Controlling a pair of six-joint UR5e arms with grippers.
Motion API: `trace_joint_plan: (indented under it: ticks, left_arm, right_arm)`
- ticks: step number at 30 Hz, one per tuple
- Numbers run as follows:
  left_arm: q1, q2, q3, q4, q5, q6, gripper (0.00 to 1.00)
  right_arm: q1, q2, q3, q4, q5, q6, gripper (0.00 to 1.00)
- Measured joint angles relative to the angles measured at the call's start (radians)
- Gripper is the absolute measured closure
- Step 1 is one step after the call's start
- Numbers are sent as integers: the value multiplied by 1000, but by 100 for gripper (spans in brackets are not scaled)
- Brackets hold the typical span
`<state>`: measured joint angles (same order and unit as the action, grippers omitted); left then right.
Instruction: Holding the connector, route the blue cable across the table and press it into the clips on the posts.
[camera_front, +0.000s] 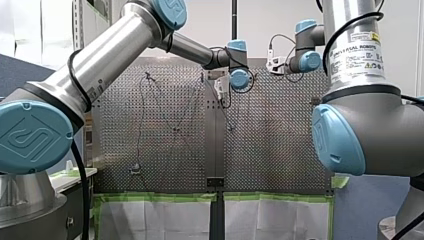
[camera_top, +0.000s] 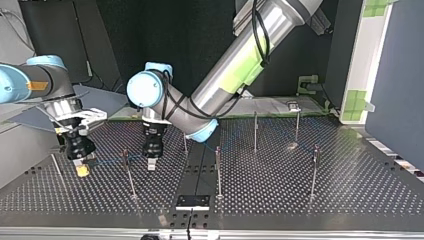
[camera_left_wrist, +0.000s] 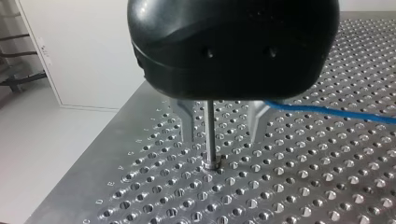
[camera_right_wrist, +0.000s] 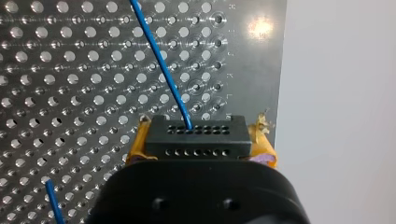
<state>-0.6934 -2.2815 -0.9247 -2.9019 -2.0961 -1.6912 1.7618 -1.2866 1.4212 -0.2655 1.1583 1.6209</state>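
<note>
My right gripper (camera_right_wrist: 201, 148) is shut on the black connector (camera_right_wrist: 196, 133), with its yellow pads (camera_right_wrist: 137, 147) on either side. The blue cable (camera_right_wrist: 159, 56) leaves the connector's face and runs out over the perforated table. In the top view this gripper (camera_top: 82, 169) hangs low at the left, and the cable (camera_top: 107, 161) stretches from it to a thin post (camera_top: 127, 170). My left gripper (camera_left_wrist: 221, 139) is open, its metal fingers (camera_left_wrist: 187, 122) beside a post (camera_left_wrist: 211, 135). The cable (camera_left_wrist: 327, 111) passes just outside one finger. In the top view this gripper (camera_top: 151, 161) hovers right of that post.
Several more thin posts stand on the table, among them one near the middle (camera_top: 218, 170) and others to the right (camera_top: 255, 131) (camera_top: 314, 172). A small black plate (camera_top: 192, 201) lies at the near edge. The table's edge (camera_right_wrist: 280, 70) runs close beside my right gripper.
</note>
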Motion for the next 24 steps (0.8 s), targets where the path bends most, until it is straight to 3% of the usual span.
trace_joint_plan:
  ticks: [2, 16, 24]
  left_arm:
    - [0, 0, 0, -2, -4, 0, 0]
    - [-4, 1, 0, -74, -9, -1, 0]
    - [-20, 14, 0, -140, -10, -50, 0]
  right_arm:
    - [0, 1, 0, 0, 0, 0, 100]
    - [0, 2, 0, 1, 0, -1, 100]
    - [0, 3, 0, 0, 0, -2, 100]
